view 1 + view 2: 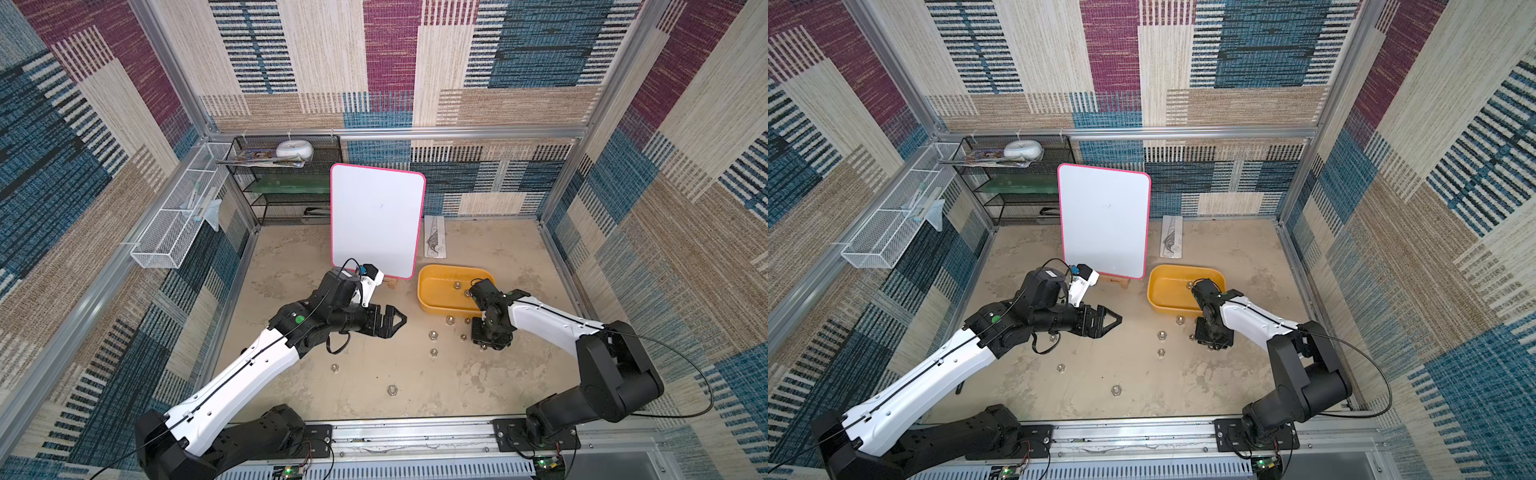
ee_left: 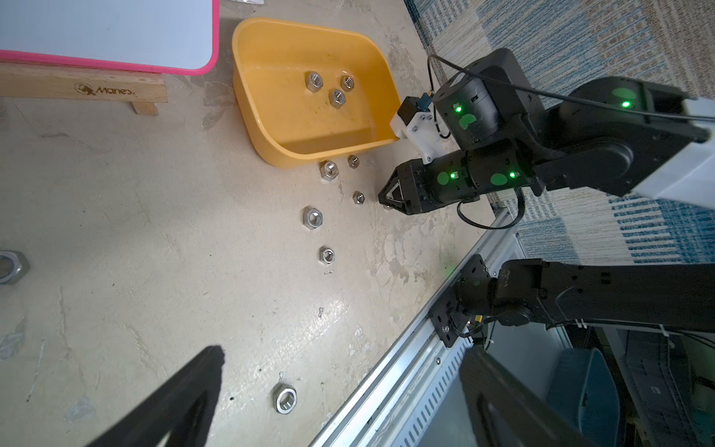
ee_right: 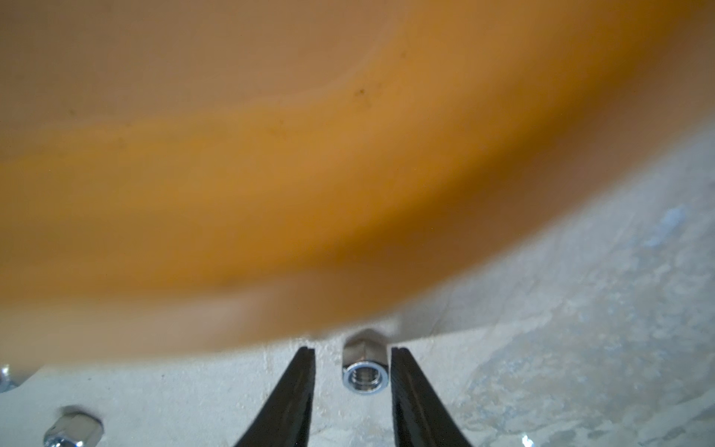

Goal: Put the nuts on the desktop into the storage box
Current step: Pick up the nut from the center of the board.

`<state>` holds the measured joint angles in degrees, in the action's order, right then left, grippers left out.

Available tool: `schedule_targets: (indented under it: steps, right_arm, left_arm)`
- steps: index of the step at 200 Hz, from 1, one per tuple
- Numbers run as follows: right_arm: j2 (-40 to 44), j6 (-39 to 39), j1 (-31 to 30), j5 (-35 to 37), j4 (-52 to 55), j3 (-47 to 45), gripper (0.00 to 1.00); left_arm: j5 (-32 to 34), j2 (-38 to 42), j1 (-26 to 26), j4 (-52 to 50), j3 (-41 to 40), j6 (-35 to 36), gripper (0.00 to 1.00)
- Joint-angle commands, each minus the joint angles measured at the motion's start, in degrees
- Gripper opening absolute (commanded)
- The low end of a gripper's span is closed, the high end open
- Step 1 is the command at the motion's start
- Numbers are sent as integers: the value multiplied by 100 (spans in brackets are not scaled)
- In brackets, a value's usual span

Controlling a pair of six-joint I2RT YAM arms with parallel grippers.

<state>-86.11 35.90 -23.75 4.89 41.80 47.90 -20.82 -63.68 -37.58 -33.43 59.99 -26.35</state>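
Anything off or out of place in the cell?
Nothing damaged or spilled. Loose nuts lie on the desktop beside the storage box; the nut inside the open right gripper lies flat, off-centre.

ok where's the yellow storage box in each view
Top view: storage box right of centre, beside the whiteboard's lower corner.
Top view: likewise right of centre.
Left wrist: between whiteboard and right gripper, three nuts inside.
Right wrist: blurred orange wall beyond the right gripper.
Shared landmark: right gripper at its near wall.

Pink-edged whiteboard [image 1: 376, 220] upright on a wooden stand [image 2: 77, 87], black mesh rack [image 1: 291, 143] behind it, white wire basket [image 1: 174, 232] beside the rack.
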Motion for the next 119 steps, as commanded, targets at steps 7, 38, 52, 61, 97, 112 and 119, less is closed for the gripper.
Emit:
schedule_targets:
  steps: [7,38,52,61,97,112,119]
  right_arm:
    - [77,116,-23,43,251,8,39]
    - [199,199,-33,41,142,-234,39]
    - [186,224,-30,48,75,-310,39]
    - [157,221,-32,41,33,-333,38]
    - [48,209,-40,30,-124,-400,37]
    - [15,216,-50,-3,-126,-370,37]
    - [26,230,-64,-18,-121,-369,37]
  left_arm:
    - [-50,-24,-3,100,22,56,100]
    - [-35,42,-3,143,-48,42,100]
    - [-46,40,-3,155,-57,35,100]
    - [-54,22,-3,149,-49,44,100]
    - [-41,19,-3,104,-4,37,100]
    - [-18,40,-1,78,-2,41,100]
    - [-10,48,-3,66,-9,39,100]
